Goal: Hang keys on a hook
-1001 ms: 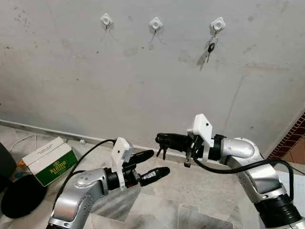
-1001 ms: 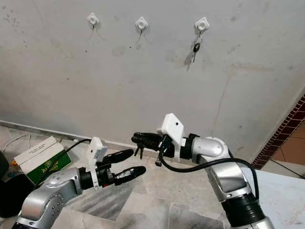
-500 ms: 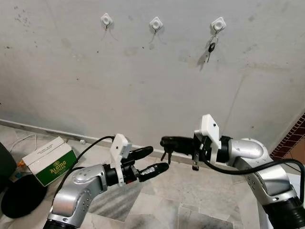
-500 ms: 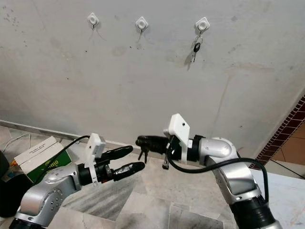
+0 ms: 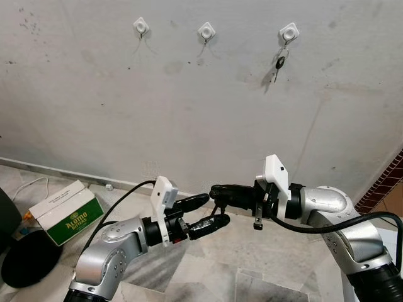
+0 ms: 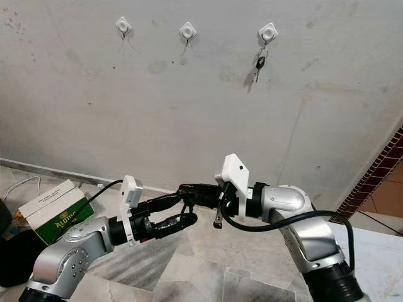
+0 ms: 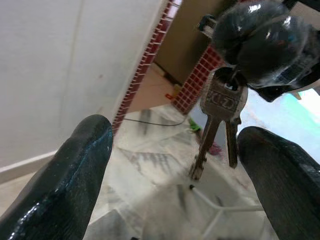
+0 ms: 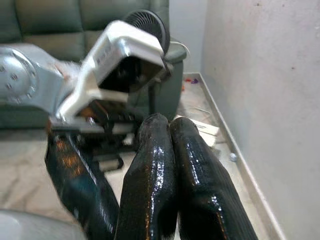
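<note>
Keys (image 7: 220, 125) dangling tips-down from pinched right gripper (image 5: 216, 190), between spread left gripper (image 5: 214, 211) fingers, green box (image 5: 66, 212) off left.

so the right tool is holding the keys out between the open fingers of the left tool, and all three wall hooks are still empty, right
Not quite: the rightmost hook already holds a key, as the left eye view shows. The right tool does hold the keys between the left tool's open fingers.

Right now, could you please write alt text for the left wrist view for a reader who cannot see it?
A bunch of keys dangles from the right gripper's shut black fingers, between the left gripper's two open fingers. Behind are a pale wall and marbled floor.
</note>
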You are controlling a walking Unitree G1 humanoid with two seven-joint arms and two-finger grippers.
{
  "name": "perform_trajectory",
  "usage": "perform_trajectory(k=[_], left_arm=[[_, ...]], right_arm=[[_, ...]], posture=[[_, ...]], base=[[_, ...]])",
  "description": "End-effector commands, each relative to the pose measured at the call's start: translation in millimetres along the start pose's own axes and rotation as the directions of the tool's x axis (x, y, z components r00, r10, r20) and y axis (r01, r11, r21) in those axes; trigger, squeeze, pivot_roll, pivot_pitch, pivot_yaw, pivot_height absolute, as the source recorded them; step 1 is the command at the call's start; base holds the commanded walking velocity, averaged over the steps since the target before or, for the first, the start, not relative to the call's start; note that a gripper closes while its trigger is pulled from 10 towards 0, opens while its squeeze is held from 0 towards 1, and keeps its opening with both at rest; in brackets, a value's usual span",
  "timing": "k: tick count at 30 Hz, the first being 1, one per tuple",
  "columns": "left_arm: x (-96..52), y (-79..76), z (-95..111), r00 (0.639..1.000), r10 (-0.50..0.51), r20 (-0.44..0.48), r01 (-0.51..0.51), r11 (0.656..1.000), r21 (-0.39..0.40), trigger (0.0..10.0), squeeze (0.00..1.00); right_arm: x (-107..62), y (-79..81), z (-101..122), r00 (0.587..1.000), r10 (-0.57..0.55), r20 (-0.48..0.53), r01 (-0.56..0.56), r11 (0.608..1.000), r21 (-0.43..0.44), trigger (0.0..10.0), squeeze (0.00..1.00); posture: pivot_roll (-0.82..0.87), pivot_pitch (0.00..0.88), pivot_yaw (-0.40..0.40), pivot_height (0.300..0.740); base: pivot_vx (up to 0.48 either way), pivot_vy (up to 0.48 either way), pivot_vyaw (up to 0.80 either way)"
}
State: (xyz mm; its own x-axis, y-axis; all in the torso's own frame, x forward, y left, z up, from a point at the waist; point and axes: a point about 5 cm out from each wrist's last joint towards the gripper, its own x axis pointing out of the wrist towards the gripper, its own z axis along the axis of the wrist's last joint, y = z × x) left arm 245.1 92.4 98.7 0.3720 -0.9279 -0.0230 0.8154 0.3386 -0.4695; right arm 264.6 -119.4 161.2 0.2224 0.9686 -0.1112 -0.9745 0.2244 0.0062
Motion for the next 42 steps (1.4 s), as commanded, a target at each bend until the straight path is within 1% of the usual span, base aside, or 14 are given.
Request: perform_trajectory(k=[1, 3, 4, 6, 7, 9, 10, 15, 25, 28, 35, 42], left_arm=[[2.8, -0.3, 1.7, 1.000, -0.023, -0.006, 0.023, 1.000, -0.016, 10.0, 0.00], [4.2, -0.4, 2.6, 1.000, -0.027, -0.002, 0.027, 0.999, -0.023, 10.0, 0.00], [4.7, -0.3, 3.0, 1.000, -0.030, 0.004, 0.030, 0.999, -0.030, 7.2, 0.00], [4.8, -0.3, 3.1, 1.000, -0.031, 0.006, 0.031, 0.999, -0.031, 7.2, 0.00], [4.9, 0.1, 3.6, 0.999, -0.031, 0.009, 0.031, 0.999, -0.035, 1.6, 0.00], [4.9, 0.3, 3.9, 0.999, -0.030, 0.011, 0.031, 0.999, -0.037, 1.6, 0.00], [4.7, 0.3, 4.0, 0.999, -0.032, 0.011, 0.033, 0.999, -0.039, 0.0, 0.00], [3.7, 0.4, 3.4, 0.999, -0.033, 0.009, 0.033, 0.998, -0.045, 0.0, 0.00], [1.4, 1.1, 2.6, 0.999, -0.035, -0.003, 0.035, 0.998, -0.058, 0.0, 0.00], [-0.1, 0.8, 2.4, 0.999, -0.032, -0.009, 0.032, 0.998, -0.053, 0.0, 0.00], [-1.8, -0.3, 2.9, 0.998, -0.037, -0.049, 0.037, 0.999, 0.005, 0.0, 0.00], [-0.5, -1.0, 0.7, 0.997, -0.043, -0.064, 0.044, 0.999, 0.014, 0.0, 0.00]], right_arm=[[1.2, 3.9, 7.9, 0.999, 0.030, 0.029, -0.030, 1.000, -0.009, 10.0, 0.00], [0.7, 3.8, 7.3, 0.999, 0.031, 0.026, -0.031, 1.000, -0.004, 10.0, 0.00], [0.2, 4.0, 6.8, 0.999, 0.034, 0.023, -0.034, 0.999, 0.000, 10.0, 0.00], [0.2, 4.1, 6.7, 0.999, 0.035, 0.022, -0.035, 0.999, 0.001, 10.0, 0.00], [0.1, 3.9, 6.7, 0.999, 0.035, 0.021, -0.035, 0.999, 0.001, 10.0, 0.00], [0.1, 3.8, 6.8, 0.999, 0.035, 0.020, -0.035, 0.999, 0.001, 10.0, 0.00], [0.0, 4.1, 6.9, 0.999, 0.037, 0.020, -0.037, 0.999, 0.004, 10.0, 0.00], [-0.8, 5.0, 6.6, 0.999, 0.038, 0.017, -0.039, 0.999, 0.011, 10.0, 0.00], [-2.1, 1.9, 6.0, 1.000, 0.029, 0.007, -0.029, 1.000, 0.005, 10.0, 0.00], [-2.0, 3.0, 5.1, 0.999, 0.034, 0.004, -0.034, 0.999, 0.005, 10.0, 0.00], [-2.1, 3.4, 2.9, 0.999, 0.037, -0.007, -0.036, 0.999, 0.007, 10.0, 0.00], [-1.5, 3.5, 1.9, 0.999, 0.037, -0.011, -0.037, 0.999, 0.005, 10.0, 0.00]], posture=[[-0.03, 0.000, 0.059, 0.740], [-0.03, 0.000, 0.059, 0.740], [-0.03, 0.000, 0.059, 0.740], [-0.03, 0.000, 0.059, 0.740], [-0.04, 0.000, 0.055, 0.740], [-0.04, 0.000, 0.055, 0.740], [-0.04, 0.000, 0.055, 0.740], [-0.04, 0.000, 0.055, 0.740], [-0.03, 0.000, 0.054, 0.740], [-0.03, 0.000, 0.054, 0.740], [-0.03, 0.000, 0.056, 0.740], [-0.03, 0.000, 0.057, 0.740]], base=[[0.000, 0.000, 0.00], [0.000, 0.000, 0.00], [0.000, 0.000, 0.00], [0.000, 0.000, 0.00], [0.000, 0.000, 0.00], [0.000, 0.000, 0.00], [0.000, 0.000, 0.00], [0.000, 0.000, 0.00], [0.000, 0.000, 0.00], [0.000, 0.000, 0.00], [0.000, 0.000, 0.00], [0.000, 0.000, 0.00]])
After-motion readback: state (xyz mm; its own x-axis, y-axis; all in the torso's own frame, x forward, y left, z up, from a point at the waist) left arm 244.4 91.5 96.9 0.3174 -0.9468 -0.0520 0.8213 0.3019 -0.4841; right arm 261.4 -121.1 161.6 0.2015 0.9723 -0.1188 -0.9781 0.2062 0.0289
